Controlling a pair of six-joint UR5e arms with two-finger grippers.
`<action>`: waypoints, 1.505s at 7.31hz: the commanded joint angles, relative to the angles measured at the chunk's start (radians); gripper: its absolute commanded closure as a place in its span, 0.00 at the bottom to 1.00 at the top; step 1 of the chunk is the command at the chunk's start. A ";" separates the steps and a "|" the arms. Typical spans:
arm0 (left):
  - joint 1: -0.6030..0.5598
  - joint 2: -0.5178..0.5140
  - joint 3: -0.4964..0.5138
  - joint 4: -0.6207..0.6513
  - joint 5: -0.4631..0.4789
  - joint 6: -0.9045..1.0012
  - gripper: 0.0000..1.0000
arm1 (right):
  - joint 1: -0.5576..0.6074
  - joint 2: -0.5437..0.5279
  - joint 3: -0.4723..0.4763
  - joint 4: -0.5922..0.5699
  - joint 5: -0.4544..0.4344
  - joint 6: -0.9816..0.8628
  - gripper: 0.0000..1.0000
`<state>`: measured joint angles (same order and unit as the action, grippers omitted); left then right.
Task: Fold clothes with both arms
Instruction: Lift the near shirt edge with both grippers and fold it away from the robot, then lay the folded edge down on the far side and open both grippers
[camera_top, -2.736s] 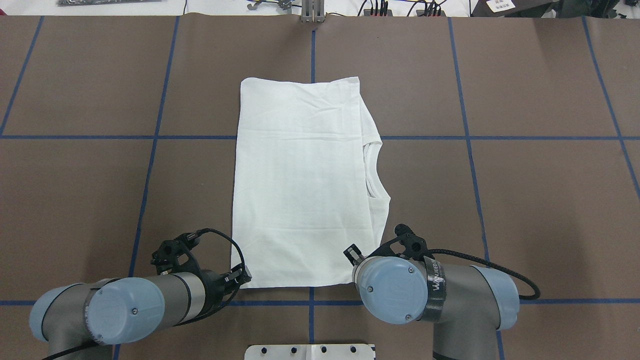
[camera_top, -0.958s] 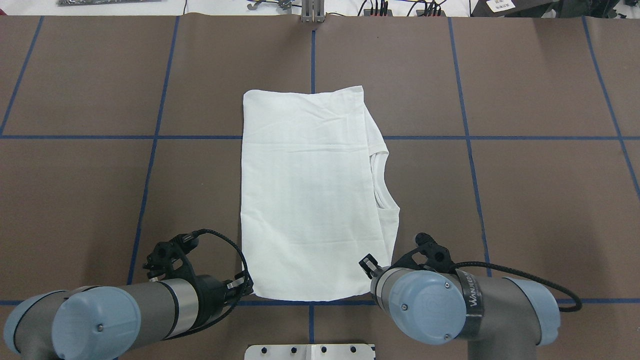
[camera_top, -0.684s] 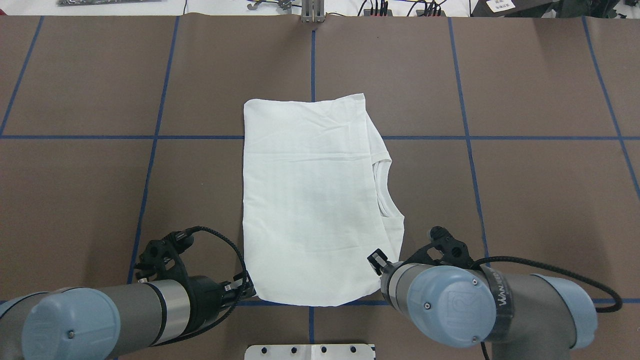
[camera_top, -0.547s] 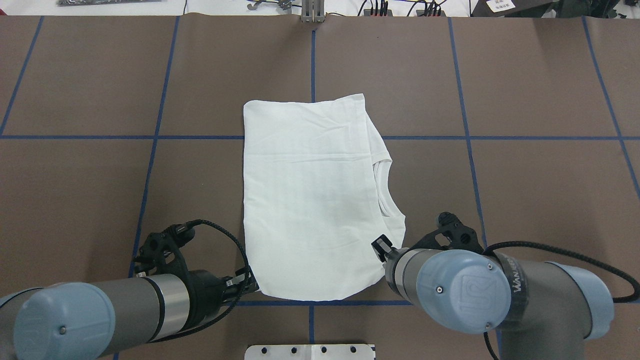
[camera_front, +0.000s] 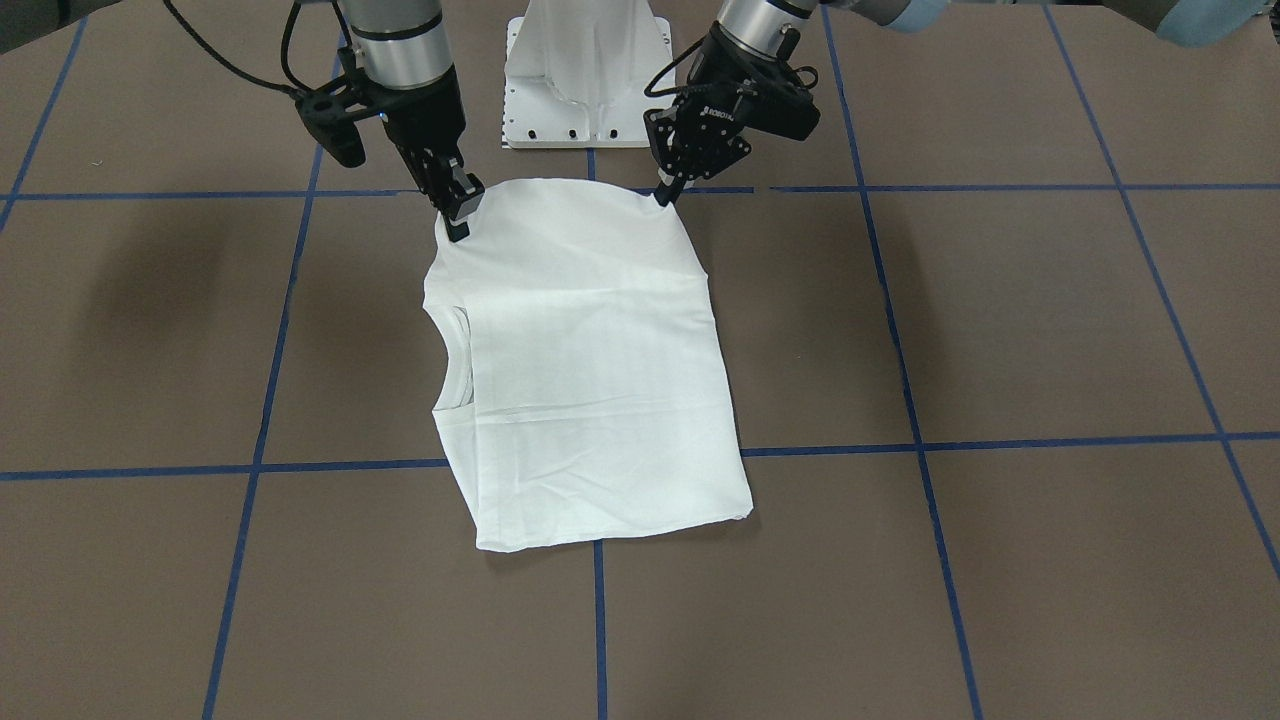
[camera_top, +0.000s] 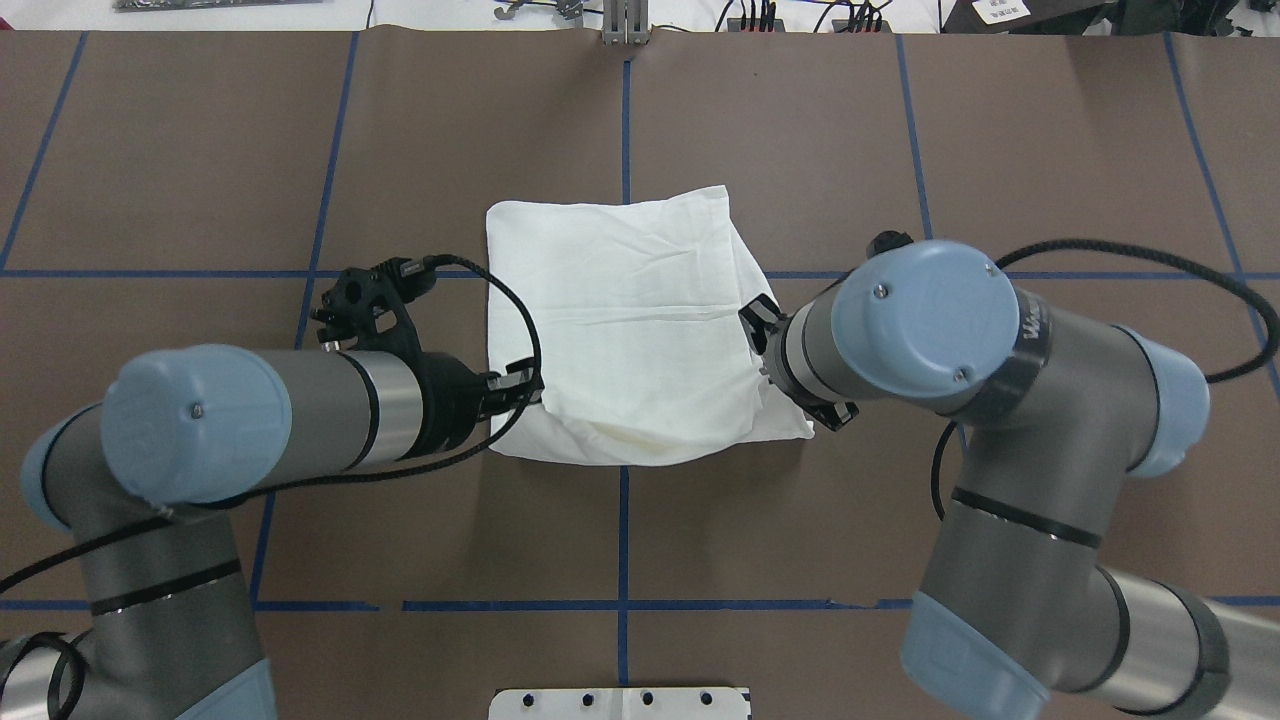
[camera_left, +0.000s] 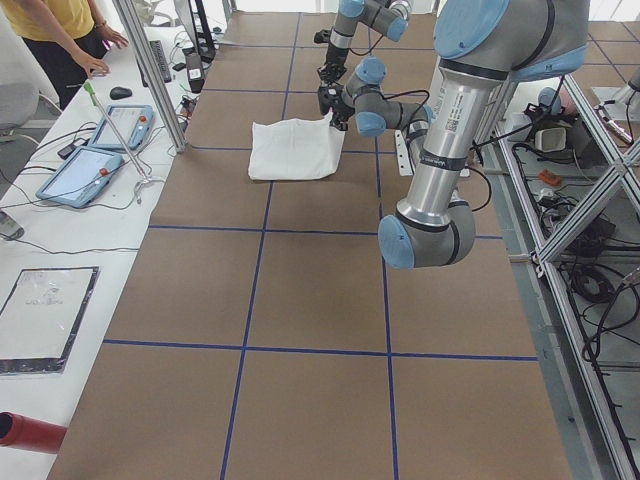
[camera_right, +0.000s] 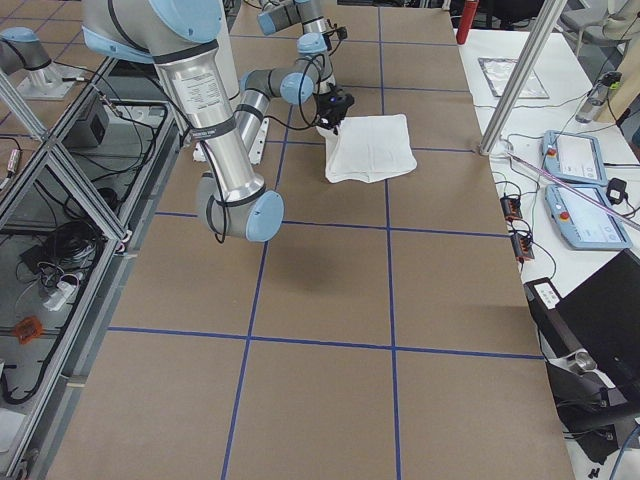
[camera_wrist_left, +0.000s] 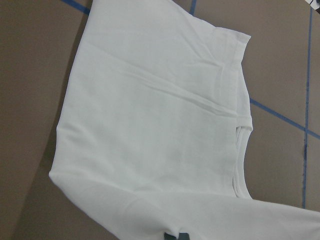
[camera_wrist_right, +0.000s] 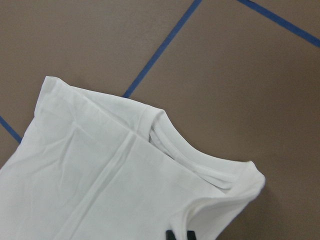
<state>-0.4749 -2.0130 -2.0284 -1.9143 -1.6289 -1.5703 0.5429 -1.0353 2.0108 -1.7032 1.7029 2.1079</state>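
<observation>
Left claw (camera_front: 662, 196) and right claw (camera_front: 456, 222) have pushed forward, each clamped on a near corner of the T-shirt (camera_top: 640, 330), that edge lifted off the worktop (camera_top: 200, 200); its far edge lies flat, straight ahead.

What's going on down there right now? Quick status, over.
Left gripper and right gripper shut on shirt's near corners. Near edge raised, far half flat on table. Nothing seen in the way.
</observation>
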 joint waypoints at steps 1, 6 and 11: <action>-0.100 -0.088 0.170 -0.038 -0.019 0.084 1.00 | 0.089 0.041 -0.200 0.175 0.055 -0.045 1.00; -0.215 -0.176 0.509 -0.267 -0.039 0.180 1.00 | 0.198 0.280 -0.648 0.334 0.129 -0.141 1.00; -0.234 -0.182 0.657 -0.408 -0.031 0.223 0.67 | 0.198 0.374 -0.892 0.486 0.130 -0.181 0.01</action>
<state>-0.7000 -2.1943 -1.4199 -2.2702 -1.6615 -1.3734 0.7409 -0.6815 1.1758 -1.2600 1.8330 1.9485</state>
